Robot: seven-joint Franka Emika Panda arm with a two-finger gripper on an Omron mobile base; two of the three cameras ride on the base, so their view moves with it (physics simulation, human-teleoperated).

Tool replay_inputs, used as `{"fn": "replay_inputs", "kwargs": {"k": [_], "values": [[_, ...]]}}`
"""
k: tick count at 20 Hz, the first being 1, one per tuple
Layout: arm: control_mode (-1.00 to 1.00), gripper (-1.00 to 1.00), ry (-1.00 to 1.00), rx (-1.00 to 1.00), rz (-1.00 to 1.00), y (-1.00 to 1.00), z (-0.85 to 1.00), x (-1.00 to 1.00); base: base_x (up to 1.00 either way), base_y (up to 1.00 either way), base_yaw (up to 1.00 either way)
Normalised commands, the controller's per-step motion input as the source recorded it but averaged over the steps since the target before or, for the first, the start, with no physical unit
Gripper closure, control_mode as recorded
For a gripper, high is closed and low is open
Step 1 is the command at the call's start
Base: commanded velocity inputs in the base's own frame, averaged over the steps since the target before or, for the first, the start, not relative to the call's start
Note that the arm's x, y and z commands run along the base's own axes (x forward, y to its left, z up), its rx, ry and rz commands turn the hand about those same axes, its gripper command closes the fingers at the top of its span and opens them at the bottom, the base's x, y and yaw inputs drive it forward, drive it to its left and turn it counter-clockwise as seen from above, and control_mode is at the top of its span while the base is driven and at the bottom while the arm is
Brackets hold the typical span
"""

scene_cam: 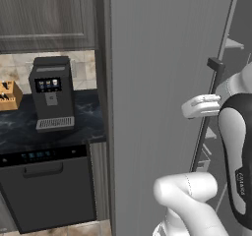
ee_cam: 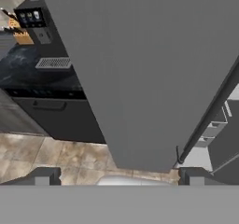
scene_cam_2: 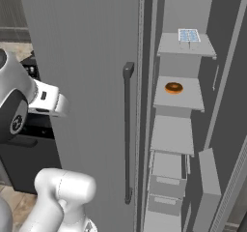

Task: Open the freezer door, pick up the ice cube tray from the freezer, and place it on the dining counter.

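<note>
Kitchen cabinets in grey wood run across the top of the left base view, and below them a boxy dark coffee machine [scene_cam: 51, 93] stands on a dark marbled worktop [scene_cam: 19, 127], a wooden knife block [scene_cam: 8, 95] at its left, a black dishwasher front [scene_cam: 48, 188] underneath. Big in the middle, the tall brushed-grey freezer door [scene_cam: 162, 82] stands swung out, its long dark vertical bar handle [scene_cam: 209, 114] on the right edge, and the white arm rises at lower right, bent, its wrist just beside that handle. Over to the right base view: the same door blocks the left half, handle in the centre, and past its edge the narrow grey freezer [scene_cam_2: 181, 129] lies open with thin light-grey shelves. On the top shelf sits the small pale blue-white ice cube tray [scene_cam_2: 189, 35]; one shelf down, a brown glazed doughnut [scene_cam_2: 173, 87]. The arm's white forearm crosses at left, well apart from the shelves. Now the hand view, tilted: door panel dead ahead, tiled floor below, and the gripper [ee_cam: 119, 177] with its two dark finger tips spread wide apart, holding nothing.
</note>
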Motion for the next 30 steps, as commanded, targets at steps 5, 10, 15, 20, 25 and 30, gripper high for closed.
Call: {"fn": "replay_inputs", "kwargs": {"k": [5, 10, 15, 20, 25, 30], "values": [[-1.0, -1.0, -0.01, 0.0, 0.02, 0.01, -0.01, -0.05, 0.0, 0.0, 0.0], [-1.0, -1.0, -0.02, 0.0, -0.06, 0.0, 0.0, -0.02, 0.0, 0.0, 0.0], [-1.0, -1.0, -0.04, 0.0, -0.12, -0.02, 0.0, -0.05, 0.0, 0.0, 0.0], [-1.0, -1.0, -0.01, 0.0, -0.02, -0.1, 0.0, -0.13, 0.0, 0.0, 0.0], [-1.0, -1.0, 0.0, 0.0, 0.0, -0.08, 0.0, -0.14, 0.0, 0.0, 0.0], [-1.0, -1.0, 0.0, 0.0, -0.01, -0.03, 0.0, -0.06, 0.0, 0.0, 0.0]]}}
